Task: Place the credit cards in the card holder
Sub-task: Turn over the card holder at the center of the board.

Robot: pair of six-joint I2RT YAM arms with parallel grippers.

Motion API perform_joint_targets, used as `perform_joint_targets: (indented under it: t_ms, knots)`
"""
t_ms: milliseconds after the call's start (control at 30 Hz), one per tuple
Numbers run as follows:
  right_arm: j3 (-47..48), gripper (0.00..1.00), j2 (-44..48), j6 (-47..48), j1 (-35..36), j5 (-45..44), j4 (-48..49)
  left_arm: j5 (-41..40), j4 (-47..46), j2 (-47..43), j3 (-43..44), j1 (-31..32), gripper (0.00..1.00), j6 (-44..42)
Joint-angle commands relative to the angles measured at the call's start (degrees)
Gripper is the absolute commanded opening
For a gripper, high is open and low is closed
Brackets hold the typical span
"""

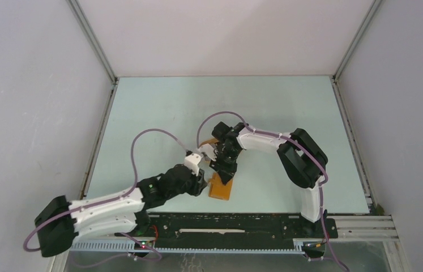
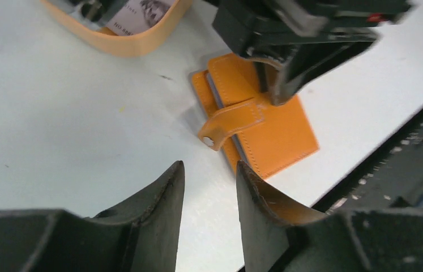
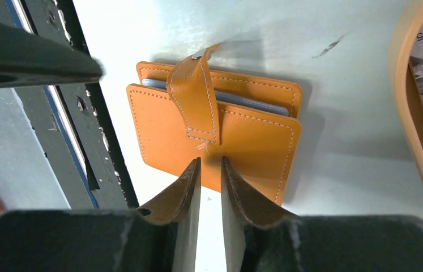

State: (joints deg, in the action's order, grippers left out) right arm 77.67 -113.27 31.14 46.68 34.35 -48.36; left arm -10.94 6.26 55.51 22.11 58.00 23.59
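The orange card holder (image 1: pixel 221 190) lies folded near the table's front edge, its tab with the snap (image 3: pixel 196 102) curled up loose. A bluish-grey credit card (image 3: pixel 237 99) shows as an edge between its flaps. My right gripper (image 3: pixel 210 161) stands over the holder's top flap (image 3: pixel 254 141). Its jaws are only narrowly apart with nothing between them, and their tips are at the flap below the tab. In the left wrist view its fingers (image 2: pixel 285 85) touch the holder (image 2: pixel 280 133). My left gripper (image 2: pixel 210 165) is open and empty, just left of the holder.
An oval orange tray (image 2: pixel 127 42) with printed cards or papers in it stands behind the holder. It also shows at the right edge of the right wrist view (image 3: pixel 410 113). The black front rail (image 1: pixel 243 224) runs close to the holder.
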Motion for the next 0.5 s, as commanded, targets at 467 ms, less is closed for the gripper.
perform_joint_targets:
  t_ms: [467]
  knots:
    - [2.2,0.34,-1.9,-1.2,-4.0,8.4,-2.3,14.2,-39.1,-0.8,-14.4,-0.1,0.41,10.2]
